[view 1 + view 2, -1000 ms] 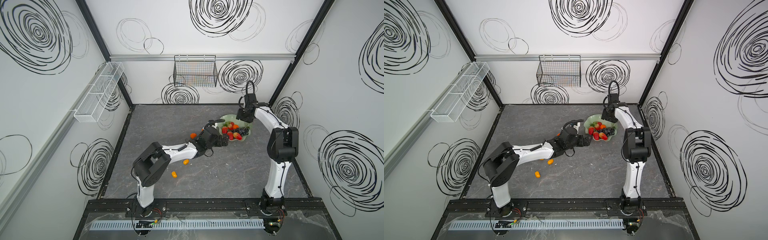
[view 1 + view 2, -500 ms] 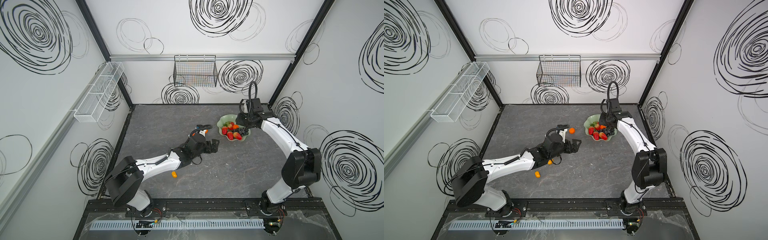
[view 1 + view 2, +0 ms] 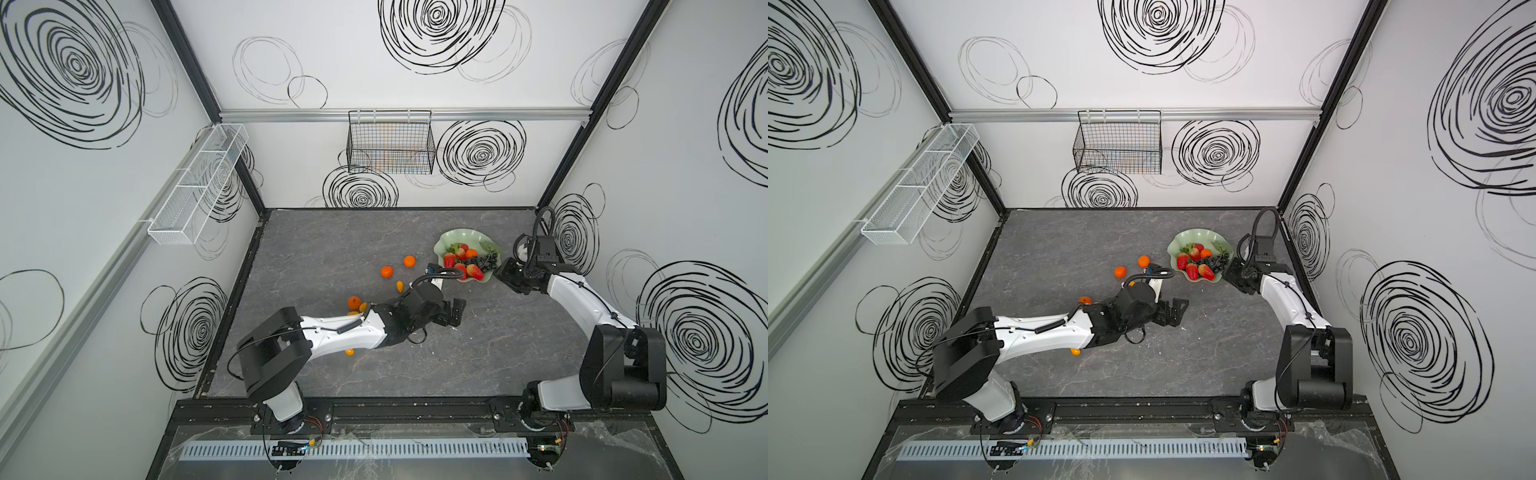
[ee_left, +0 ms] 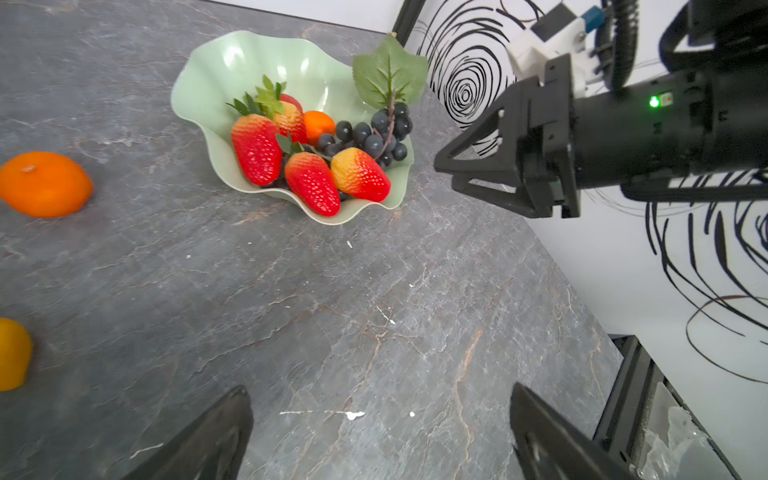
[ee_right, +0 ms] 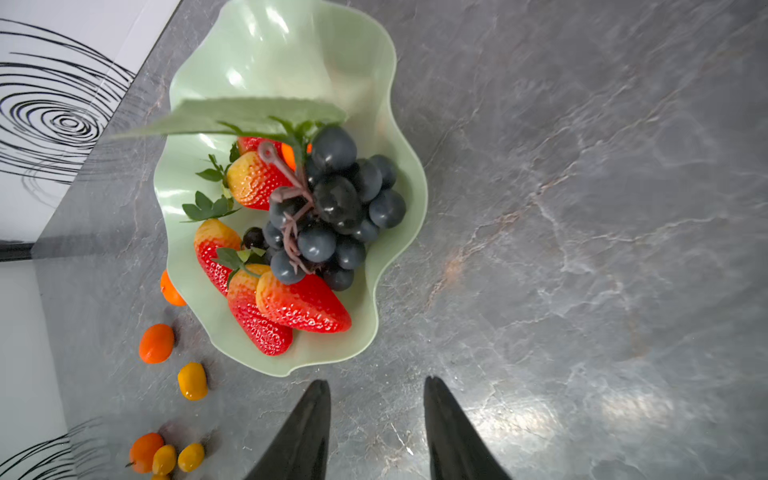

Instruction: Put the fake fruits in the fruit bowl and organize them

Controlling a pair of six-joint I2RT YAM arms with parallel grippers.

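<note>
Loose on the grey worktop [image 3: 519, 353], mid-frame left of the mint-green wavy-rimmed plastic bowl [image 3: 456, 240]: glossy round orange plastic tangerines [image 3: 387, 272]. Nearest the left jaws, spread wide and empty just lower right; right jaws partly apart, empty, beside the bowl's right rim.

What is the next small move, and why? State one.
Probably swing the left gripper, open and empty, further right in front of the bowl, away from the nearby kumquat on the table. It and the tangerine beside it lie outside the fruit bowl, and the right gripper sits on the bowl's far side.
</note>
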